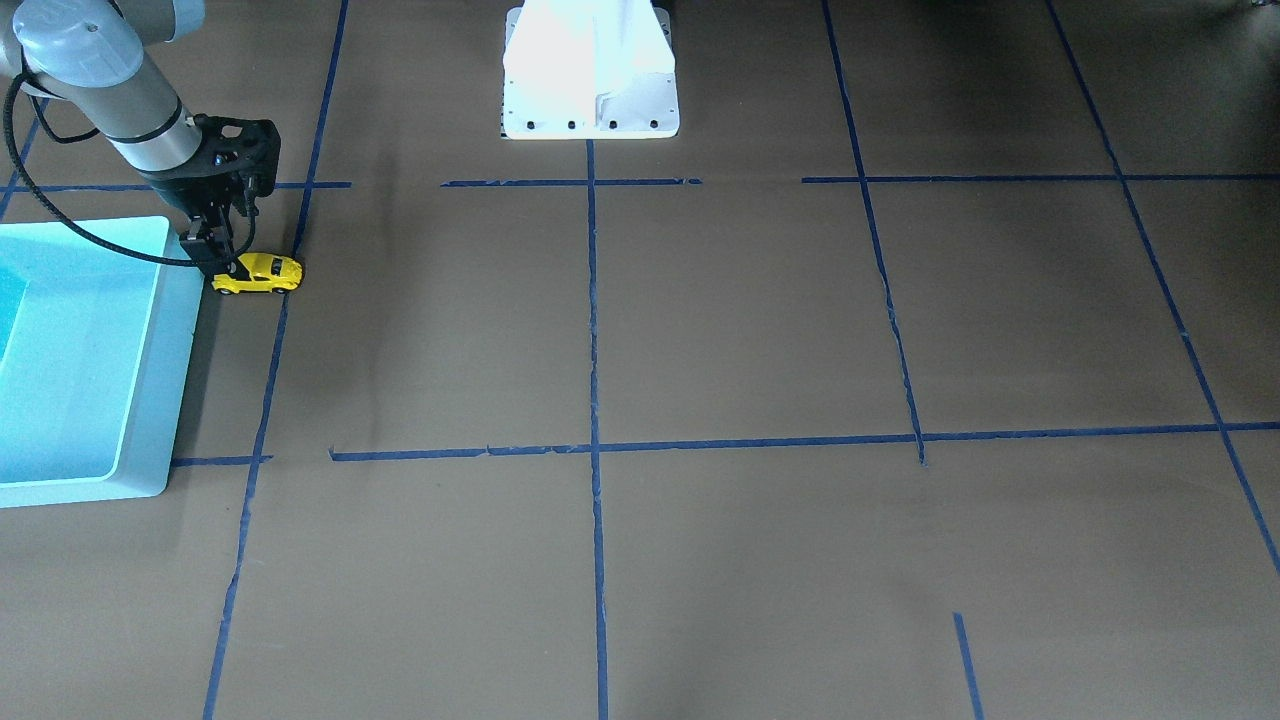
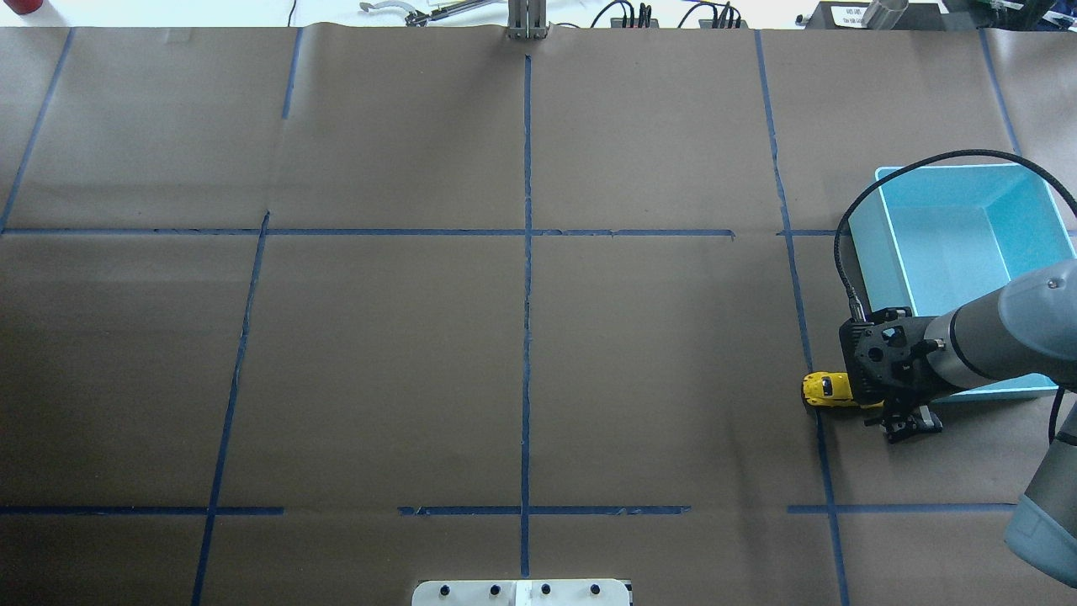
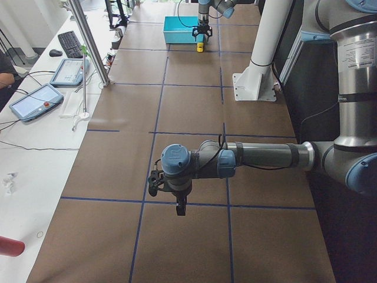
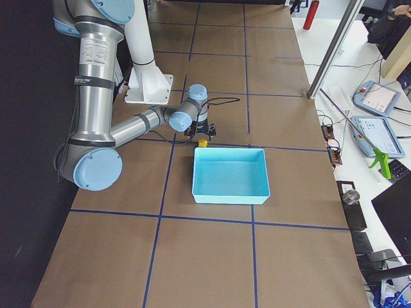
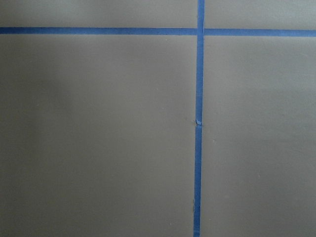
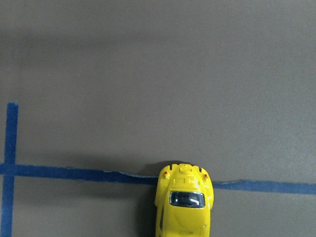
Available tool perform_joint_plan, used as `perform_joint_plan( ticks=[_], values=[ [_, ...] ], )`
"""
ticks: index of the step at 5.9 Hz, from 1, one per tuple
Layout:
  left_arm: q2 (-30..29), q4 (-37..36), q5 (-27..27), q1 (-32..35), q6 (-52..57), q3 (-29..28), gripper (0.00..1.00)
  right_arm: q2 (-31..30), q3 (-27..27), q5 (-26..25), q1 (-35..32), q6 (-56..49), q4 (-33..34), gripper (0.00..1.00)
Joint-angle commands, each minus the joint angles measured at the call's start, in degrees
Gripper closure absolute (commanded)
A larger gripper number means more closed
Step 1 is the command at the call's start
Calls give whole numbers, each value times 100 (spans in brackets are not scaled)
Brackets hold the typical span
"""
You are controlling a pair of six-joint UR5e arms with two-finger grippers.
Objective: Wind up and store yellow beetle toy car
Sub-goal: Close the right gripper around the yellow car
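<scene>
The yellow beetle toy car (image 1: 258, 274) stands on the brown table beside the light blue bin (image 1: 140, 400), one end on a blue tape line. My right gripper (image 1: 210, 262) reaches down over the car's bin-side end. Its black body hides that end in the overhead view, where the car (image 2: 827, 388) sticks out to the left. The right wrist view shows only the car's far half (image 6: 184, 202), not the fingers, so I cannot tell whether they grip it. My left gripper (image 3: 178, 207) hangs over bare table far away; I cannot tell if it is open or shut.
The light blue bin (image 2: 959, 244) lies just beyond my right gripper. A black cable (image 2: 850, 227) loops from the wrist over the bin's corner. The white robot base (image 1: 590, 70) stands at the middle of the table's back edge. Blue tape lines cross the brown paper.
</scene>
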State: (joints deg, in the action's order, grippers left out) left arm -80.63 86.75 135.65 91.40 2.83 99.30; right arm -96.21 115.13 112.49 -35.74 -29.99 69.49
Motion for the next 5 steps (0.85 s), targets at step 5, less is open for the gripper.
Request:
perform_joint_plan(
  ticks=[5],
  values=[
    [-32, -70, -12, 123, 15, -86, 0, 147, -500, -70, 146, 2, -6, 0]
  ],
)
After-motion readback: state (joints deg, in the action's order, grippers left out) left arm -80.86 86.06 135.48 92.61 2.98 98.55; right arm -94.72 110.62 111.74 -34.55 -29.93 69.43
